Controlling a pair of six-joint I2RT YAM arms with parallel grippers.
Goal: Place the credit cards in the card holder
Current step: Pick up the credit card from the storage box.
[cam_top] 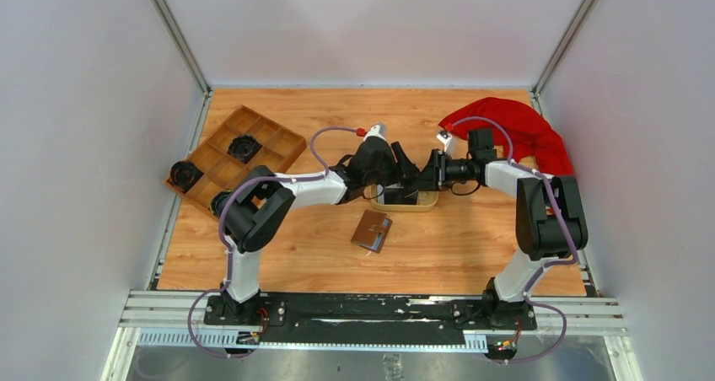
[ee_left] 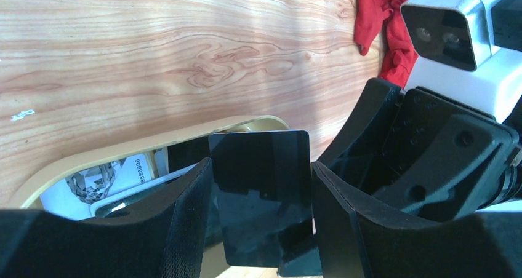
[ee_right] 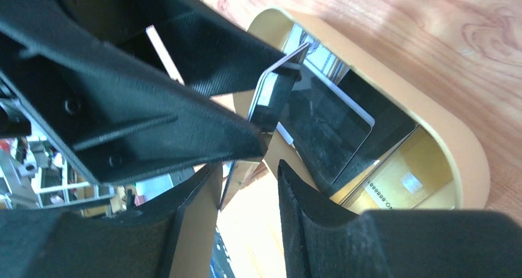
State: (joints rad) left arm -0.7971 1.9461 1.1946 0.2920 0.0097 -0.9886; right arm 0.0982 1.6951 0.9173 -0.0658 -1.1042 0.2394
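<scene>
Okay, left end effector (ee_left: 261, 167) grips the black credit card (ee_left: 258, 207) over the tan dish (ee_left: 74, 164), right end effector (ee_right: 248, 167) half-open, holding nothing; card holder (cam_top: 371, 229) lies just lower-left of the dish, nearer left.

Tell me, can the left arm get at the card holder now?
Probably yes: the card holder lies open with nothing over it, nearer the robot than the tan dish where the left gripper holds a black card.
</scene>
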